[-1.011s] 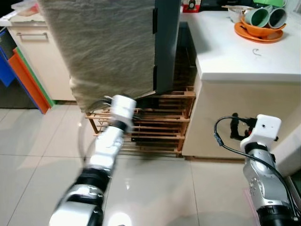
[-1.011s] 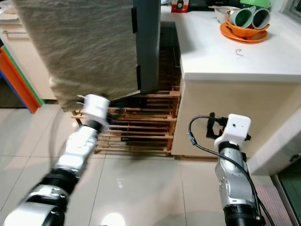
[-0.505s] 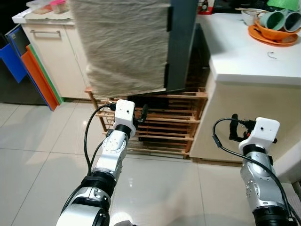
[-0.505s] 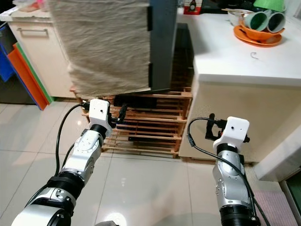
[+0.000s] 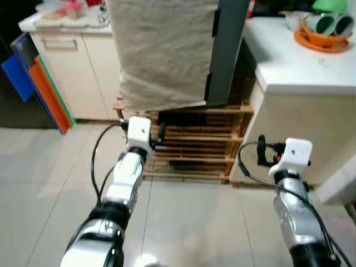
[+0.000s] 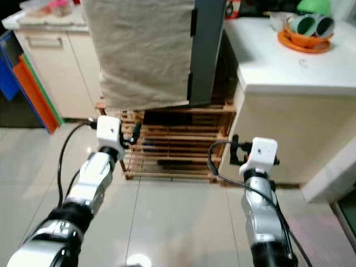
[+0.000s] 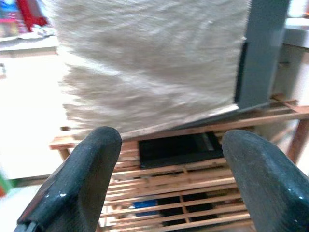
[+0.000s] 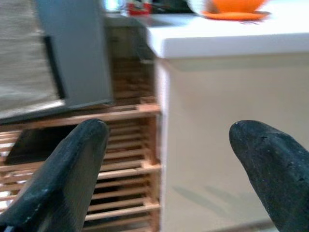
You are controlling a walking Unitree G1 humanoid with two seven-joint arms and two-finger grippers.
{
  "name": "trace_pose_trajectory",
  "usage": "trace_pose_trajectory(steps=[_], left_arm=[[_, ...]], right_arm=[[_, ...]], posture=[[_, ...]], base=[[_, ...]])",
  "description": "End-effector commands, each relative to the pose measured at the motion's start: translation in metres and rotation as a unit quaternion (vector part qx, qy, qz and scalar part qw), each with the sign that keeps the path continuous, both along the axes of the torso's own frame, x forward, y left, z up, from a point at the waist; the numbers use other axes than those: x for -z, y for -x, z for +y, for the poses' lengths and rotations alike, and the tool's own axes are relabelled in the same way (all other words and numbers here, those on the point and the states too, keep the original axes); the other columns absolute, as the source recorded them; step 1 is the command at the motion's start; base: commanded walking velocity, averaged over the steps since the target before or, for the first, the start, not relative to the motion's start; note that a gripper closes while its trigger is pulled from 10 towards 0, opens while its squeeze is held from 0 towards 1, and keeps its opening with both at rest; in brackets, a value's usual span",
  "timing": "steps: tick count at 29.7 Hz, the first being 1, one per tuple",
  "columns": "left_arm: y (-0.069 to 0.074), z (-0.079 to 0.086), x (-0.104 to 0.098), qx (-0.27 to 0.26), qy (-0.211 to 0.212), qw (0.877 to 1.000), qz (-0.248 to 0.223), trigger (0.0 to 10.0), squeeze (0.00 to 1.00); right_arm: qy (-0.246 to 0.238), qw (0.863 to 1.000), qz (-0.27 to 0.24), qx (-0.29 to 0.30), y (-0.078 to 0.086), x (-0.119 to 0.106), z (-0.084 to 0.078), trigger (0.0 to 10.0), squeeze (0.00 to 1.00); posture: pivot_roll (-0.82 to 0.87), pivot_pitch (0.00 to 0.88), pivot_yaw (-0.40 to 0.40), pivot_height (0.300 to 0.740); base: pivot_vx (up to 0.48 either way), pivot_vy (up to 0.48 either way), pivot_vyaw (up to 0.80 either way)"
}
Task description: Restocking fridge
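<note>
The robot stands on a shiny tiled floor (image 5: 189, 222) and looks down at a tall grey fridge (image 5: 228, 50); a big beige cloth (image 5: 164, 50) hangs over the fridge front and hides most of it; the fridge door looks shut, and the fridge sits on top of a low wooden slat rack (image 5: 194, 139); something dark lies in the rack just under the fridge, but it is too dim to tell what it is

The left gripper (image 7: 169, 179) is held up in front of the rack, near its left corner, and touches nothing; its two black fingers (image 7: 84, 169) are spread wide apart with nothing between them; the left arm (image 5: 125, 178) reaches forward from the bottom of the head views

The right gripper (image 8: 174, 174) is held up near the front of a cream cabinet, close to the right side of the rack; its fingers (image 8: 263, 159) are also spread wide and hold nothing; the right arm (image 5: 295, 206) has a black cable looping beside its wrist

To the right of the fridge is a white worktop (image 5: 300, 61); near its far right corner sits an orange plate (image 5: 325, 40) with green cups (image 5: 328, 23) lying on it; to the left of the fridge stands a cream cupboard (image 5: 78, 72), and coloured boards (image 5: 39, 83) in blue, orange and green lean by its left side
</note>
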State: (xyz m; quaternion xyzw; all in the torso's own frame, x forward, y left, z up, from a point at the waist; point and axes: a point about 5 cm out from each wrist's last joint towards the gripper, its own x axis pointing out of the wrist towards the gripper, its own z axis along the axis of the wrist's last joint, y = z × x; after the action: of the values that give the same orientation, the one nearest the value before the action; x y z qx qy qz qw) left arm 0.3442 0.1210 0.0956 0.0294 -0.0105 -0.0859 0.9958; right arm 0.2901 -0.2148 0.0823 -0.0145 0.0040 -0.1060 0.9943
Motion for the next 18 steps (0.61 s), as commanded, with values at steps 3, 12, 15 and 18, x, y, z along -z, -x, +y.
trace_pose_trajectory(steps=[3,12,15,18], left_arm=[[-0.001,-0.003,-0.002,0.004,-0.007,1.000,-0.007,10.0,0.00],[-0.006,-0.006,-0.018,0.018,0.008,0.999,-0.044,10.0,0.00],[-0.006,-0.006,-0.021,0.019,0.005,0.998,-0.054,10.0,0.00],[-0.006,-0.006,-0.024,0.021,0.004,0.998,-0.064,10.0,0.00]], right_arm=[[0.003,1.000,-0.011,-0.011,-0.004,-0.004,0.003,10.0,0.00],[0.000,0.999,-0.047,-0.021,-0.009,-0.013,0.009,10.0,0.00],[0.003,0.998,-0.052,-0.019,-0.008,-0.013,0.008,10.0,0.00],[0.003,0.999,-0.052,-0.017,-0.008,-0.013,0.008,10.0,0.00]], posture=[[0.02,0.000,0.038,0.740],[0.03,0.000,0.034,0.740],[0.03,0.000,0.034,0.740],[0.03,0.000,0.033,0.740]], base=[[0.450,0.000,0.00],[0.447,0.000,0.00],[0.449,0.000,0.00],[0.447,0.000,0.00]])
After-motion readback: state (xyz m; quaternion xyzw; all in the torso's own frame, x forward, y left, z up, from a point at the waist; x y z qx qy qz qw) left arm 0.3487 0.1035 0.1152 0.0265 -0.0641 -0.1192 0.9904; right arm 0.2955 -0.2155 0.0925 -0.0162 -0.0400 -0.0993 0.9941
